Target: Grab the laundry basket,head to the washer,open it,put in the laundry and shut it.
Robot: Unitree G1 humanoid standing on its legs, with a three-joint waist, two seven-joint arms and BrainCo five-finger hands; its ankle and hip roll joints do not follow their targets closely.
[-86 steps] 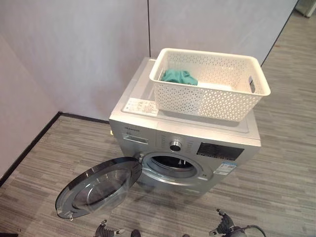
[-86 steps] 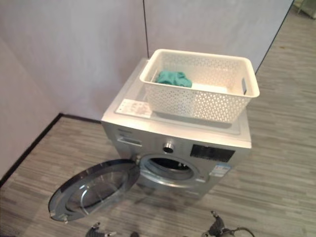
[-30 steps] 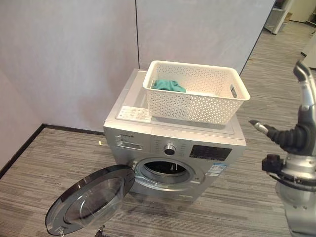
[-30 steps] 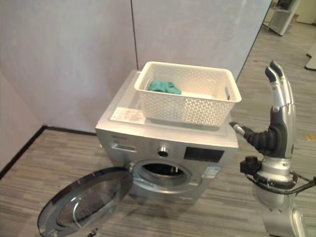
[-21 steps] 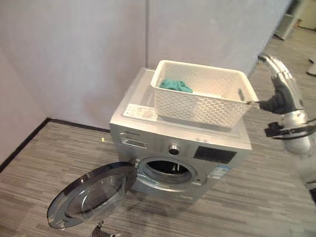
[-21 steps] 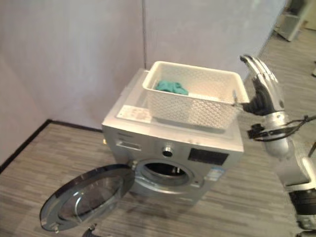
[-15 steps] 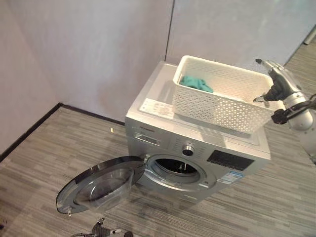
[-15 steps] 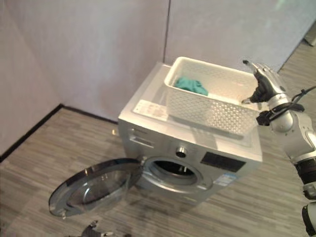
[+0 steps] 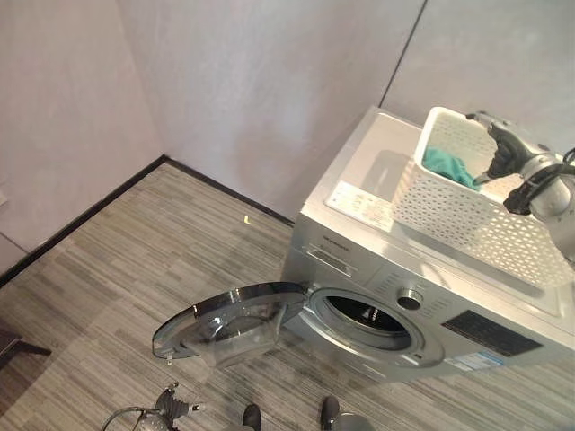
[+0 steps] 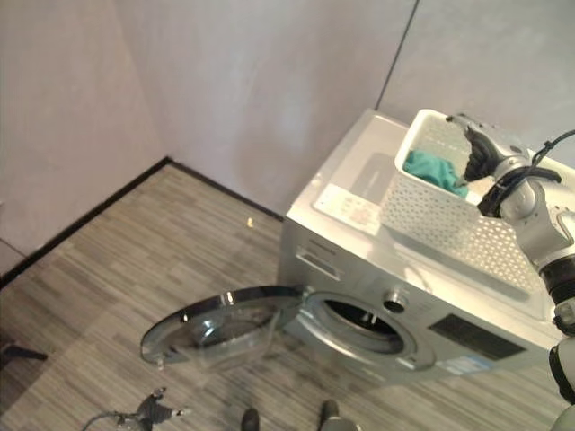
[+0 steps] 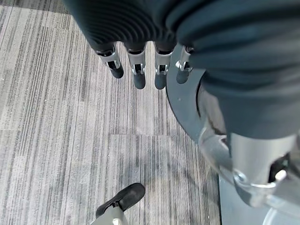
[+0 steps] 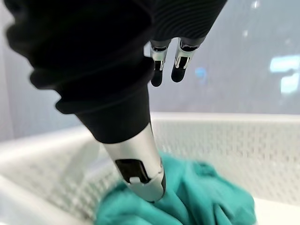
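The left hand (image 11: 140,65) hangs over the floor, fingers relaxed, empty. The washer door (image 9: 225,319) stands swung wide. The right hand (image 10: 481,153) reaches into the basket (image 9: 467,220) atop the washer (image 9: 404,269), thumb touching the teal laundry (image 12: 197,197), fingers extended, nothing gripped

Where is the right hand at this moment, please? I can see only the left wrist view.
Observer: The right hand reaches into the white laundry basket on top of the washer.
Operator: Has it gripped the laundry?
Observer: No. Its thumb touches the green cloth, but the fingers are straight, not closed on it.
Operator: Is the washer open?
Observer: Yes, the washer door is swung wide open.
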